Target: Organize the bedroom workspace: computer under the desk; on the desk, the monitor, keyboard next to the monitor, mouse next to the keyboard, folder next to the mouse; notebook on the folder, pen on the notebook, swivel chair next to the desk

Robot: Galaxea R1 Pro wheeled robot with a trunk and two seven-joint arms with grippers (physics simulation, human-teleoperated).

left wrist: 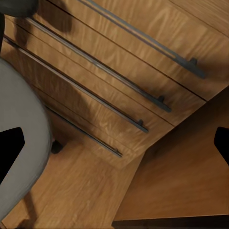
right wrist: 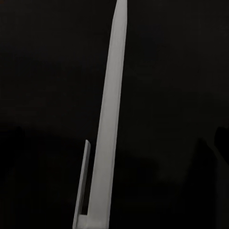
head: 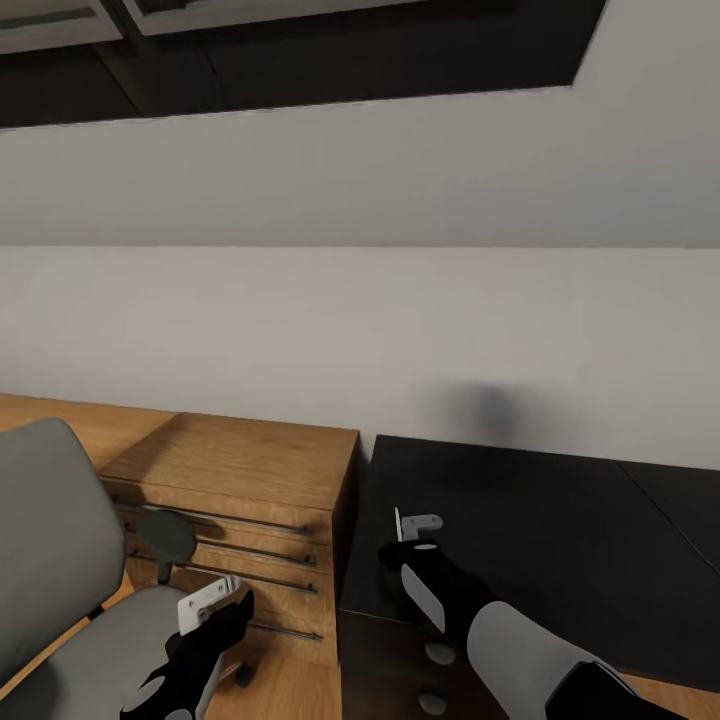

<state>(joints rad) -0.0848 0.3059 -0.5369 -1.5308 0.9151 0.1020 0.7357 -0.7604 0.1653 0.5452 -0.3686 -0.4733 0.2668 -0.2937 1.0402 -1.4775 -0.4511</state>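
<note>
Over the glossy black desk (head: 540, 540), near its left end, my right gripper (head: 415, 530) is open around the slim white pen (head: 397, 522). In the right wrist view the pen (right wrist: 112, 119) runs lengthwise in front of the dark desk top (right wrist: 47, 71). The grey swivel chair (head: 45, 540) stands at the lower left, with its black armrest (head: 167, 537) toward the dresser. My left gripper (head: 215, 600) hangs open and holds nothing, beside the chair seat (left wrist: 24, 143); its dark fingertips (left wrist: 12, 155) show at the edges of the left wrist view.
A light wooden dresser (head: 240, 460) with long bar handles (left wrist: 119, 81) stands between the chair and the desk. The desk's dark drawer unit with round knobs (head: 440, 655) is below my right arm. A pale grey wall (head: 360, 330) and sloped ceiling rise behind.
</note>
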